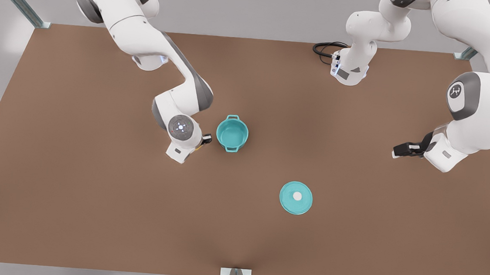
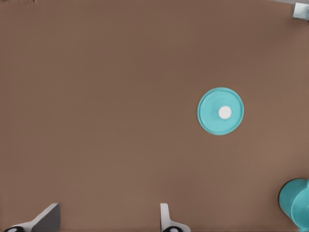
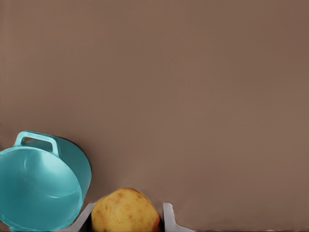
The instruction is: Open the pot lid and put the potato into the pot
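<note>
front view / layout: pot (image 1: pixel 232 133) is uncovered, teal inside empty. pot lid (image 1: pixel 296 197) lies flat on the table (image 1: pixel 70 185), well apart from the pot, toward the front view's right and nearer the camera.
front view / right gripper (image 1: pixel 205 140): just beside the pot rim, on the front view's left of it; a sliver of yellow shows under it.
front view / left gripper (image 1: pixel 401 150): well off at the front view's right, that arm waits.
left wrist / fingers: spread wide, nothing between them; lid with white knob and a bit of pot in sight beyond.
right wrist / fingers: clamped on the potato (image 3: pixel 125 211), one finger (image 3: pixel 169 218) showing on each side of it.
right wrist / potato vs pot: potato sits just beside the pot wall, not over the opening.
step: carry potato over the pot, then drop.
how: lift enough to clear the rim, centre over the opening, avoid the loop handle (image 3: pixel 37 141), release low so it doesn't bounce out.
</note>
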Tool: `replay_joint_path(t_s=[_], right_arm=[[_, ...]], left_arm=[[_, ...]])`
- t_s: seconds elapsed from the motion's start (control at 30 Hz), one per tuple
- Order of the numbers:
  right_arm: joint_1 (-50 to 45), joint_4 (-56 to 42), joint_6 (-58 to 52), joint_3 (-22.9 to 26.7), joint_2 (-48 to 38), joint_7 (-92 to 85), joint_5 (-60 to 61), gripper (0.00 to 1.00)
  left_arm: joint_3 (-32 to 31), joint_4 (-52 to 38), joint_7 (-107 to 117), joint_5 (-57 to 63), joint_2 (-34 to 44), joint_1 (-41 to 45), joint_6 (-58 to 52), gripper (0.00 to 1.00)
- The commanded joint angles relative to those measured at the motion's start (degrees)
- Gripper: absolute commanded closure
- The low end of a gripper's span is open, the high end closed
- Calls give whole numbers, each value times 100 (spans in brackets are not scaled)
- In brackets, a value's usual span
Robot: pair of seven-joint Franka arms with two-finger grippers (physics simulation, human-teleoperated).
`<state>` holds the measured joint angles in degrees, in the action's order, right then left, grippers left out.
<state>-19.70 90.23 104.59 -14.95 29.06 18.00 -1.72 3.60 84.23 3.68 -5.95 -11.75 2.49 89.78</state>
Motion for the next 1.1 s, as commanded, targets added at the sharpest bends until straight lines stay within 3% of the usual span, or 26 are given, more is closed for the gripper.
replay_joint_path(t_s=[0.0, 0.33, 0.87, 1.03, 1.07], right_arm=[[-17, 126, -184, -192, -14, 2454, -4, 43], [-869, 249, 273, -315, 416, 3210, 5, 42], [-1080, -41, 1222, -210, 917, 3658, -13, 42], [-1326, -41, 1336, 45, 997, 3711, -4, 42], [-1344, -41, 1345, 36, 997, 3711, -22, 2]], left_arm=[[0, -3, -764, -3, 6, 15, -5, 0], [-9, 6, -764, 6, 6, 15, 4, 0], [-9, 41, -764, -2, 41, 15, -13, 0], [-9, 41, -764, -2, 41, 15, -13, 0], [-9, 41, -764, -3, 41, 15, -13, 0]])
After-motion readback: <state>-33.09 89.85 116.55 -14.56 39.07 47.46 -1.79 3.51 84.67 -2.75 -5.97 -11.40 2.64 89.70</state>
